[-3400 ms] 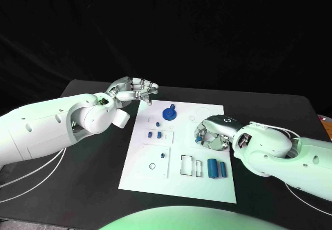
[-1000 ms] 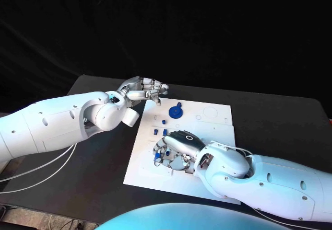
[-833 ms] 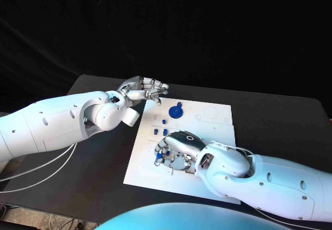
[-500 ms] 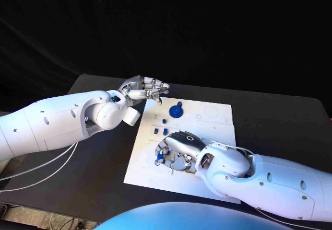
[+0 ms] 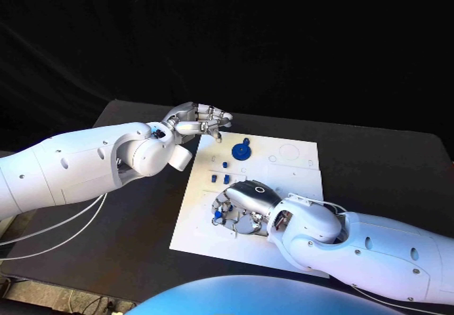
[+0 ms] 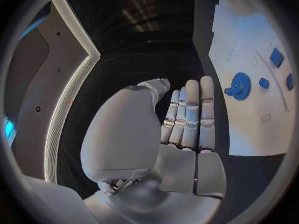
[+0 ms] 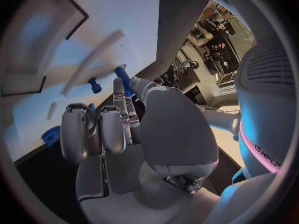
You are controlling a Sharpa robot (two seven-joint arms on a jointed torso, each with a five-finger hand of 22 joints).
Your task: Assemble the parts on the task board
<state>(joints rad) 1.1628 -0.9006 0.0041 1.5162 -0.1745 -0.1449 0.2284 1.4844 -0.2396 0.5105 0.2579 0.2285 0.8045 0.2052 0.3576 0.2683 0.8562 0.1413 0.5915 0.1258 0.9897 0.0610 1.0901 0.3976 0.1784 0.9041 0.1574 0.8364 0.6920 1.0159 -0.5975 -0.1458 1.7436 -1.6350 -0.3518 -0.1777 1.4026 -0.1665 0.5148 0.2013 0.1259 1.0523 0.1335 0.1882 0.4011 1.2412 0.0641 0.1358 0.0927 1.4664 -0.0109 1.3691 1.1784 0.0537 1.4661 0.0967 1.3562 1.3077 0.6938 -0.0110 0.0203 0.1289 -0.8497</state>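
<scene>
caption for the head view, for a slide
Right hand works low over the white task board; left hand waits at its far corner.

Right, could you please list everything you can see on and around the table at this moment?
table: one, black, under everything.
task board: one, white, middle of the table.
gear-shaped part: one, blue, on the board's far end.
small parts: three visible, blue, on the board between the gear-shaped part and the right robot hand.
peg: one, blue, pinched in the right robot hand.
cables: two, white, trailing beside the left arm.
arms: two, white, entering from either side.
left robot hand: one, silver, holding nothing, by the board's far left corner.
right robot hand: one, silver, low over the board's middle.
</scene>
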